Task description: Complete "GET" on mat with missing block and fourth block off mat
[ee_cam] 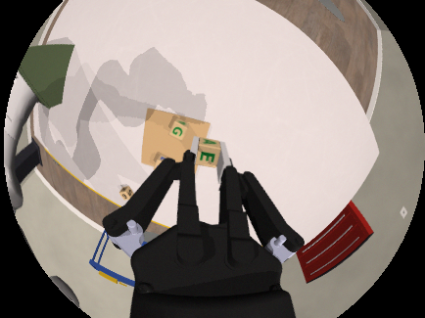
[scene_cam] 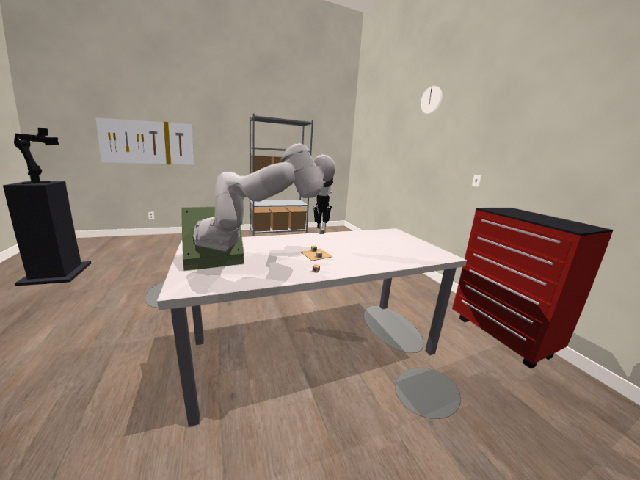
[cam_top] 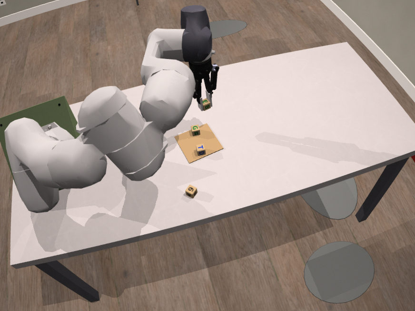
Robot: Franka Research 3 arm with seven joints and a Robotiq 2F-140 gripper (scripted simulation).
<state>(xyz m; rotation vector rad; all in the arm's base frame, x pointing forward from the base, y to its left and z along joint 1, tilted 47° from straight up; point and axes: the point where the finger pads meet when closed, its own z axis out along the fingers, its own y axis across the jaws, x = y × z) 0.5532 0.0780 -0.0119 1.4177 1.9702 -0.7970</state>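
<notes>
My gripper point(cam_top: 206, 103) point(scene_cam: 321, 229) point(ee_cam: 208, 147) is shut on the E block point(cam_top: 206, 103) point(ee_cam: 209, 153), a wooden cube with a green E, and holds it in the air above the table behind the mat. The tan mat point(cam_top: 214, 141) point(scene_cam: 323, 256) point(ee_cam: 157, 139) lies flat on the table. On it stand the G block point(cam_top: 195, 130) point(ee_cam: 177, 129) at the far end and the T block point(cam_top: 201, 149) at the near end, with a gap between them. In the wrist view the fingers hide part of the T block.
A fourth block point(cam_top: 191, 190) point(scene_cam: 315, 268) with a 6 on top lies on the white table point(cam_top: 311, 100) in front of the mat, off it. The green robot base point(cam_top: 41, 115) stands at the table's left end. The arm's elbow hangs beside the mat's left edge.
</notes>
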